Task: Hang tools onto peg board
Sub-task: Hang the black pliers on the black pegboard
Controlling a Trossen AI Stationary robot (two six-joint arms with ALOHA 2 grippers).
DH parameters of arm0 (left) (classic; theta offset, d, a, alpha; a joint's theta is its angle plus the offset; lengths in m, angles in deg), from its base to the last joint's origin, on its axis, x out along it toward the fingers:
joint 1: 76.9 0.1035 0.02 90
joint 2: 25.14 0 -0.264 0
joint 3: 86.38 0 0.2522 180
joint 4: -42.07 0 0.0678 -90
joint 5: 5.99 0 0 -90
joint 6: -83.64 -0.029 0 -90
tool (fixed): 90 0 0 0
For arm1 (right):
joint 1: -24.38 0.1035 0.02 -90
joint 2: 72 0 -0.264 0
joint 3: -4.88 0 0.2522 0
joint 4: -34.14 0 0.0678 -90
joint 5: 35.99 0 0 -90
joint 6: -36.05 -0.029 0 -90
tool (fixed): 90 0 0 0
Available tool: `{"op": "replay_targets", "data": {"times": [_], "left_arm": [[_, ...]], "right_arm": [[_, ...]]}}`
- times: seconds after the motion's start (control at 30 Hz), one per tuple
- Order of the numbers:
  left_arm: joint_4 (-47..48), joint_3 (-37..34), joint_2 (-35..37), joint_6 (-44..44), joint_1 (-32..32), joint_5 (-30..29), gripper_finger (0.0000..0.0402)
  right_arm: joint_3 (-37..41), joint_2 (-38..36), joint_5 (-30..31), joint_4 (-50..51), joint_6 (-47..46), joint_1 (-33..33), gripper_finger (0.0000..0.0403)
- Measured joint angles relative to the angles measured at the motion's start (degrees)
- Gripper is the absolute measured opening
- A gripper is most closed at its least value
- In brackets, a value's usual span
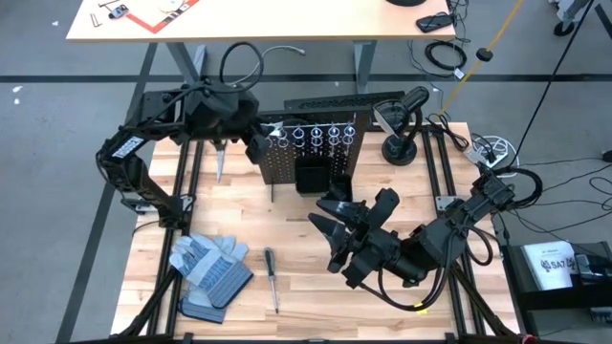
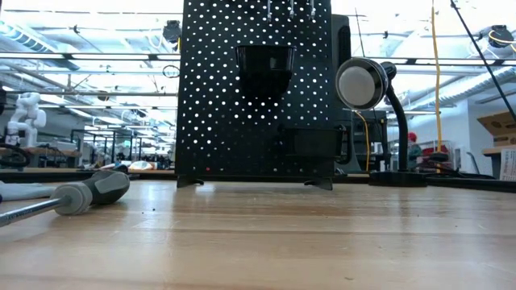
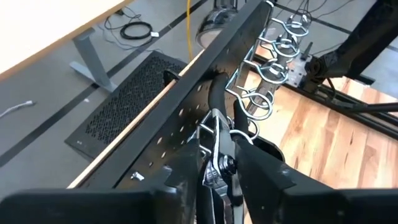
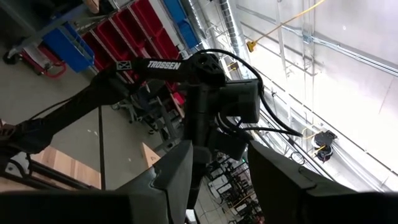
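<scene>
task early: screwdriver (image 1: 272, 280) lies flat on the table at 7 o'clock, next to the gloves (image 1: 208, 268), not hung. ring holders (image 1: 324, 133) along the peg board (image 1: 308, 158) top mostly look empty. left gripper (image 3: 219, 163) at the board's 9 o'clock end, fingers pinching a silver metal tool (image 3: 213, 144) at the nearest ring. right gripper (image 1: 341, 225) at 5 o'clock, tilted up, fingers spread, holding nothing.

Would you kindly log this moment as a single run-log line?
left pincer: gripping pliers at peg board rings | right pincer: idle, raised mid-table | screwdriver, gloves: on table
</scene>
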Motion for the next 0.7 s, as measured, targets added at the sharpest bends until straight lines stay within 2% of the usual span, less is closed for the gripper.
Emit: {"op": "replay_targets", "data": {"times": [0.37, 0.63, 0.7], "left_arm": [[-0.15, 0.01, -0.14, -1.67, -0.01, 0.7, 0.0093], [-2.57, 0.01, -0.1, -4.78, -0.96, 1.99, 0.0031], [-3.45, 0.01, -0.1, -6.58, -1.58, 1.78, 0.003]], "right_arm": [[0.0, 0.0, 0.0, 0.02, 0.0, 0.0, 0.0151], [0.0, 0.0, 0.0, 0.04, -0.03, 0.0, 0.0151], [0.0, 0.0, 0.02, 0.02, -0.1, 0.0, 0.0151]]}}
